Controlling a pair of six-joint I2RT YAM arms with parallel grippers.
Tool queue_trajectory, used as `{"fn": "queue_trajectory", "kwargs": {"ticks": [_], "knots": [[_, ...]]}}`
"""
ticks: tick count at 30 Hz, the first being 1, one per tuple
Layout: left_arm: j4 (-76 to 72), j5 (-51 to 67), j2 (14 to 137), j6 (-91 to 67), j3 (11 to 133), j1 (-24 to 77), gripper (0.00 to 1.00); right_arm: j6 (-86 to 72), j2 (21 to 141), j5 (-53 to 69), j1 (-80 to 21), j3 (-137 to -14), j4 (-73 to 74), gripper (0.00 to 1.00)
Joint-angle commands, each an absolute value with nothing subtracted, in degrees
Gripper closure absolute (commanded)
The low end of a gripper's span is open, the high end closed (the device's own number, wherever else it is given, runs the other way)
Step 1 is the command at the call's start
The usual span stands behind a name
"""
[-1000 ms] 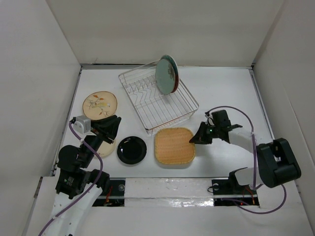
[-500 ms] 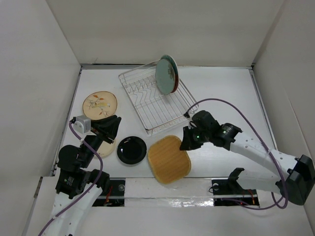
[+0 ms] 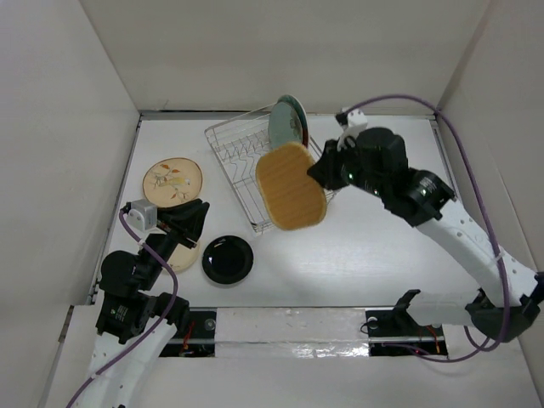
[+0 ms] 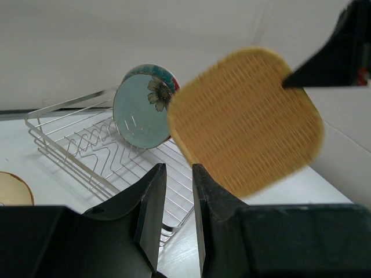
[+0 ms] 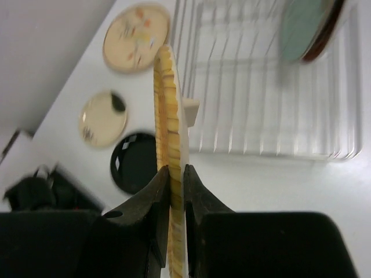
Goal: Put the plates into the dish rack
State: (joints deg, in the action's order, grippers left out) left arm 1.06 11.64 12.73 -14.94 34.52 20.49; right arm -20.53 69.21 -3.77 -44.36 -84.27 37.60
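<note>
At lower left of the top view the left gripper (image 3: 185,223) hovers over the cream plate (image 3: 189,257), its fingers (image 4: 152,214) a narrow gap apart, empty, seemingly waiting. At centre the bamboo plate (image 3: 291,187) hangs over the lower edge of the dish rack (image 3: 234,161), clamped at its right edge by the right gripper (image 3: 320,170), likely for slotting between tines. Only the right wrist view shows it edge-on, nearly upright.

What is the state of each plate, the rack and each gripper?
Bamboo plate: lifted on edge, in right gripper.
Green plate: upright in rack.
Red plate: upright behind it.
Floral plate: flat on table.
Cream plate: flat on table.
Black plate: flat on table.
Rack: holds two plates.
Left gripper: slightly open, empty.
Right gripper: shut on bamboo plate.
</note>
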Motion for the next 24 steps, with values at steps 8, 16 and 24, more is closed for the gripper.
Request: {"fn": "queue_trajectory", "kwargs": {"ticks": [8, 16, 24], "knots": [[-2.0, 12.0, 12.5, -14.9, 34.7, 20.7, 0.78, -9.6, 103.0, -17.3, -33.7, -126.8, 37.3, 1.0], [-1.8, 11.7, 13.2, -14.8, 34.8, 20.7, 0.78, -7.6, 121.3, -17.0, -30.3, -146.2, 43.8, 1.0], [-1.9, 11.8, 14.2, -14.6, 34.8, 20.7, 0.78, -7.2, 122.7, -15.4, -29.7, -140.8, 40.1, 1.0]]}}
